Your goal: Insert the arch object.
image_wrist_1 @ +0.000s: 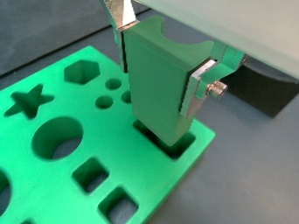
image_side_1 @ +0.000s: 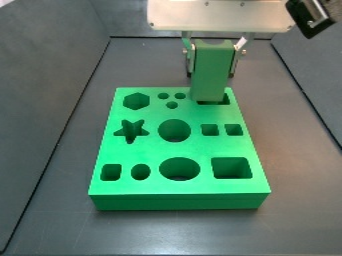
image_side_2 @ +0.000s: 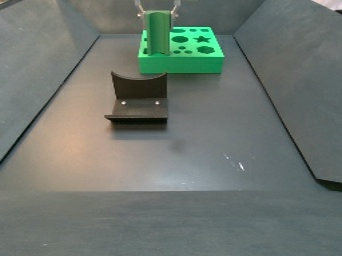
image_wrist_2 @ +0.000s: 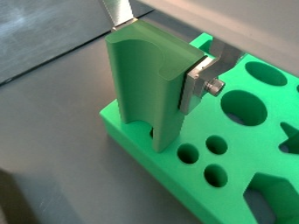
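Note:
The arch object [image_wrist_1: 158, 83] is a dull green block with a semicircular notch in its upper end. It stands upright between the silver fingers of my gripper [image_wrist_1: 162, 54], which is shut on it. Its lower end is still above a hole at a corner of the bright green board [image_wrist_1: 117, 131]. Block [image_wrist_2: 146, 83], gripper [image_wrist_2: 159, 51] and board [image_wrist_2: 131, 133] also show in a wrist view. In a side view the block [image_side_1: 210, 72] stands at the board's [image_side_1: 147, 150] far edge under the gripper [image_side_1: 211, 45]. In a side view block [image_side_2: 158, 38] and gripper [image_side_2: 158, 12] are far off.
The board [image_side_2: 201, 62] has several shaped holes: star, hexagon, circles, squares. The dark fixture [image_side_2: 136, 98] stands on the floor nearer the camera than the board; it also shows in a wrist view [image_wrist_1: 263, 87]. Dark walls enclose the floor.

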